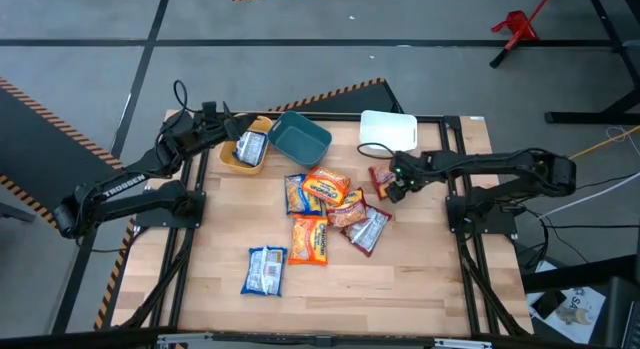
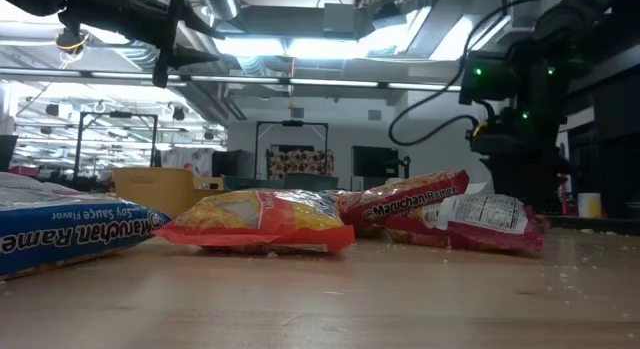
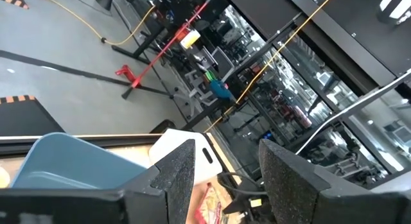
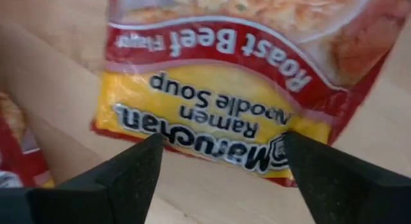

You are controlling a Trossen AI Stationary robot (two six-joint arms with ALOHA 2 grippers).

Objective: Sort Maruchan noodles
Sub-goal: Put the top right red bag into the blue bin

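The Roast Beef Maruchan packet point(image 4: 237, 89) lies flat on the worktop point(image 1: 400, 279) near the white bin point(image 1: 388, 129), apart from the central pile. It should be light, crinkly and slippery, its noodle block brittle, so pinch across a short edge. The right tool point(image 4: 221, 169) hovers just above it, fingers spread, probably not touching. The left tool point(image 3: 221, 176), spread and empty, waits over the yellow bin point(image 1: 232, 159).
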